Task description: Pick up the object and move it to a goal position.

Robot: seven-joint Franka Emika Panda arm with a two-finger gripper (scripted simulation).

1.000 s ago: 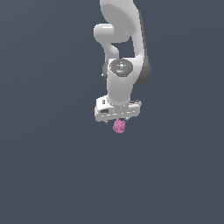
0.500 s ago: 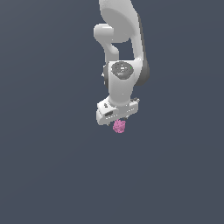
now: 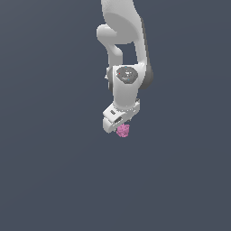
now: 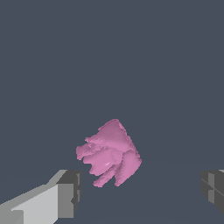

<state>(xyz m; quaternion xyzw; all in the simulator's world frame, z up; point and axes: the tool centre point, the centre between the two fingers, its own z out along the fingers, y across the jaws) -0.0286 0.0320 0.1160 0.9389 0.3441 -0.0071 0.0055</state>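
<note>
One claw (image 4: 139,192), seen up close in wrist view: fingers (image 4: 65,194) spread wide, nothing pinched. Pink object (image 4: 109,153) between them but off-centre, nearer one finger, gap both sides, lumpy w/ no clear long axis. Farther out, exterior view: object (image 3: 123,131) right under claw (image 3: 118,122), slightly toward exterior view's right. Likely needs centring, then closing.

A small pink-magenta lumpy clump (image 3: 123,131), berry-shaped with ridged, bumpy lobes, sits just under the white gripper (image 3: 120,127), between its fingertips with space on each side.
</note>
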